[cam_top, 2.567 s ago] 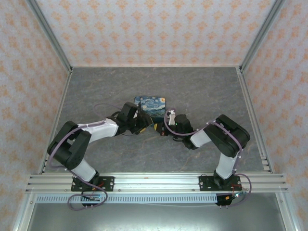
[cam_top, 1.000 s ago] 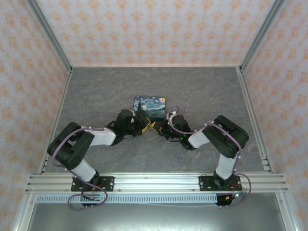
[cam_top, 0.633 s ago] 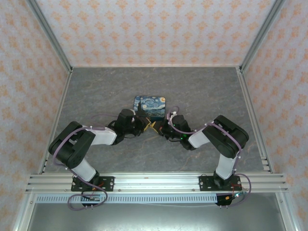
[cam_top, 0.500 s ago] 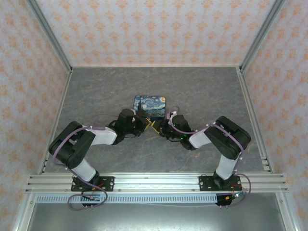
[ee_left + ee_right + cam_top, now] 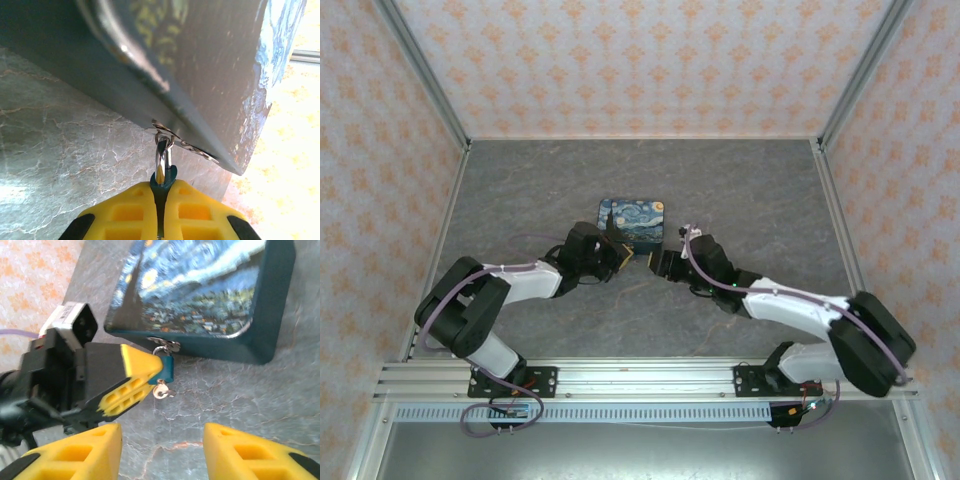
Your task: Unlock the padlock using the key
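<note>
The padlock [image 5: 167,369] is a tiny teal body hanging by its shackle [image 5: 161,155] from the hasp on the front of the night-sky box [image 5: 200,295]. My left gripper [image 5: 161,195] is shut on the padlock [image 5: 162,178], its yellow fingers [image 5: 131,376] pinching the body from the left. A small silver key [image 5: 161,389] sticks out of the padlock's underside. My right gripper [image 5: 161,452] stands open a little in front of the key, with nothing between its fingers. In the top view the left gripper [image 5: 621,256] and right gripper [image 5: 658,263] face each other before the box [image 5: 632,220].
The grey marbled table [image 5: 740,190] is enclosed by patterned walls and metal posts. The box's front edge sits just behind both grippers. The right arm's elbow [image 5: 865,340] is raised high at the near right.
The right arm's elbow has swung up and out to the right, and its gripper has drawn back slightly from the padlock. The left gripper stays on the padlock.
</note>
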